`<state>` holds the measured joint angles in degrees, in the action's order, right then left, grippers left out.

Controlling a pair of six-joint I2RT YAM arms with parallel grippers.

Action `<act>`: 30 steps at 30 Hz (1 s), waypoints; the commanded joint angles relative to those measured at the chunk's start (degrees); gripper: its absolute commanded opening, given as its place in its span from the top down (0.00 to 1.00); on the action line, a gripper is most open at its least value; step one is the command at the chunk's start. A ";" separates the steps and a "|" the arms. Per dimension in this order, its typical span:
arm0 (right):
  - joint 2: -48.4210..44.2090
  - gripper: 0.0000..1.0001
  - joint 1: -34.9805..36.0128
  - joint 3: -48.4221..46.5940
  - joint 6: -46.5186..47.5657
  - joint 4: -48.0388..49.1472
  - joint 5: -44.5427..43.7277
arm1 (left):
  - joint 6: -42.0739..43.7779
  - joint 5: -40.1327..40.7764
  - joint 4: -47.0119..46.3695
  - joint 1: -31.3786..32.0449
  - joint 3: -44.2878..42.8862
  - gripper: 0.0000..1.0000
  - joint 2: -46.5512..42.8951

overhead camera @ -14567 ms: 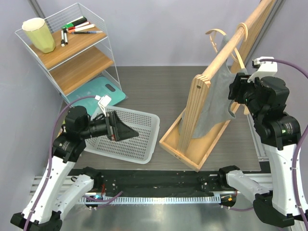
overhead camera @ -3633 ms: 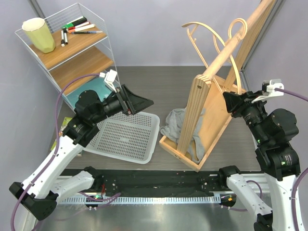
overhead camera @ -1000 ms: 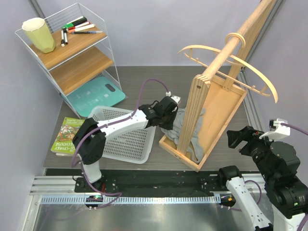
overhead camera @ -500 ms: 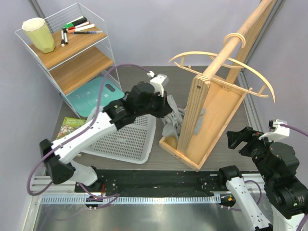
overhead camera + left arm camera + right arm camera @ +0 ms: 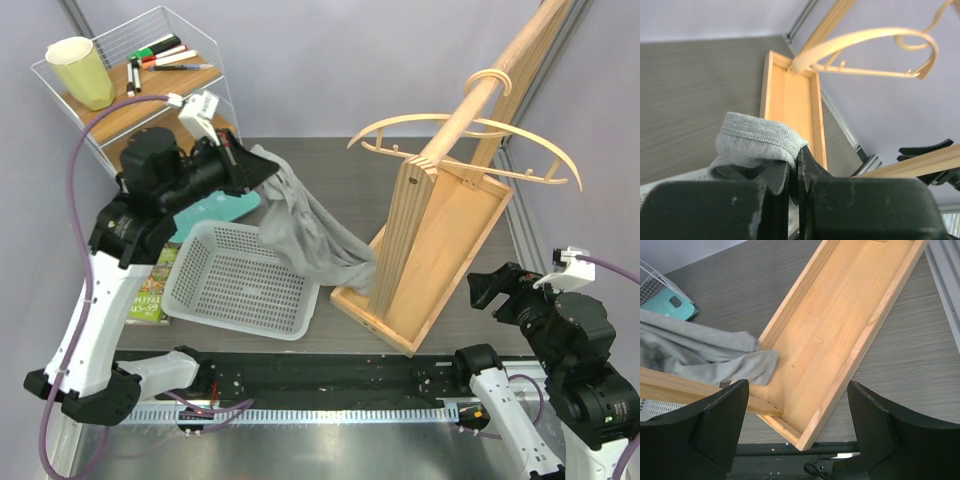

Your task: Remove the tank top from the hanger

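Pinching a folded edge of the tank top (image 5: 305, 235) in the left gripper (image 5: 245, 165), jaws closed tight on the knit so the limp cloth is not sliding out under its own weight. Holding that grip high, at about 12 o'clock from the basket (image 5: 205, 262), so that the cloth is hanging in one long drape toward 4 o'clock. Trailing at the low end across the basket's 3 o'clock rim, with the hem lying at the near left corner of the wooden tray (image 5: 455, 250), apparently touching it beside the upright board (image 5: 400, 235).

Hanging bare on the rail (image 5: 500, 75), at 1 o'clock from the cloth and well apart from it: the hanger (image 5: 400, 122), with nothing draped on it. Reading this as the removal itself being done, with only the carrying clear and setting down remaining.

Waiting low at 4 o'clock from the tray, the right gripper (image 5: 485, 290), jaws spread wide and gripping nothing, probably staying out of the cloth's path.

Risking a snag on the tray corner if pulling sideways before lifting the hem free.
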<state>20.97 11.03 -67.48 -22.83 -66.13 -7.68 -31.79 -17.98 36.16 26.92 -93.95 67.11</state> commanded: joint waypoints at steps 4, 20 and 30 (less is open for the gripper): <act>1.00 0.16 -0.22 0.51 -0.64 3.81 1.27 | 5.33 -2.68 6.99 -3.10 -16.15 0.99 -1.20; 1.00 0.15 -0.22 1.57 -0.29 4.17 1.27 | 15.35 17.17 10.77 -3.19 -28.14 1.00 -0.93; 1.09 0.15 -0.22 2.36 -0.02 4.52 1.70 | 17.91 23.69 10.33 -3.10 -20.23 1.00 -2.86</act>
<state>21.02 11.00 -65.47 -22.90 -64.27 -6.57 -15.64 2.39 48.53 23.99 -116.92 65.36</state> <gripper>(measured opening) 0.846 0.024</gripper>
